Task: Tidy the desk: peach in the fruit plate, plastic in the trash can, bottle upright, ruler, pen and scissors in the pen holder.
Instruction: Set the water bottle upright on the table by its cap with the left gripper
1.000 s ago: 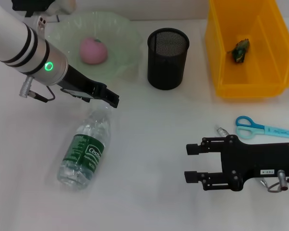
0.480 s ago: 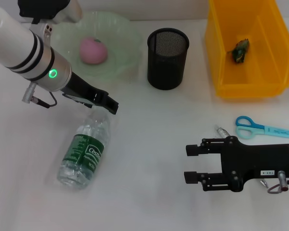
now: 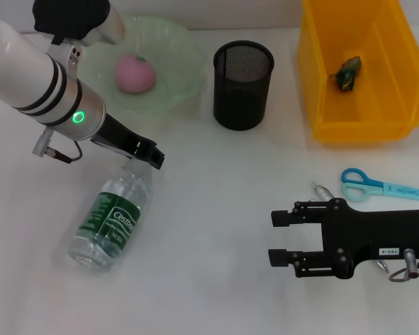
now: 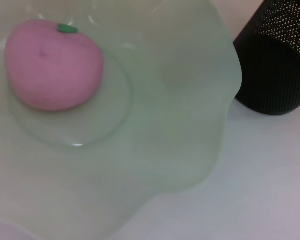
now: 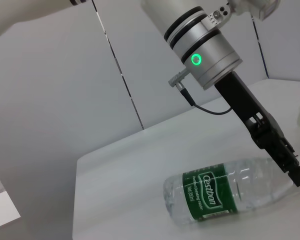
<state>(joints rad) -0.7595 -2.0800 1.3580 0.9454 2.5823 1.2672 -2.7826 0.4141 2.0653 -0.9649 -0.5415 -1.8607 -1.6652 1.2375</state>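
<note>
A clear water bottle (image 3: pixel 113 218) with a green label lies on its side on the white table. My left gripper (image 3: pixel 151 158) is at its neck and still closing on it; the right wrist view shows the same gripper (image 5: pixel 293 168) on the cap end of the bottle (image 5: pixel 225 192). A pink peach (image 3: pixel 135 73) sits in the pale green fruit plate (image 3: pixel 185 42). My right gripper (image 3: pixel 273 237) is open and empty, low over the table at the right. Blue scissors (image 3: pixel 377 185) and a pen (image 3: pixel 322 189) lie by it, the pen partly hidden. No ruler shows.
A black mesh pen holder (image 3: pixel 243 84) stands behind the middle. A yellow bin (image 3: pixel 321 105) at the back right holds a green scrap of plastic (image 3: pixel 349 73). The left wrist view shows the peach (image 4: pixel 52 65), the plate (image 4: pixel 190 100) and the holder (image 4: pixel 277 60).
My left gripper has moved down and to the left, and the bottle has swung and slid left with it. The right arm has not moved.
</note>
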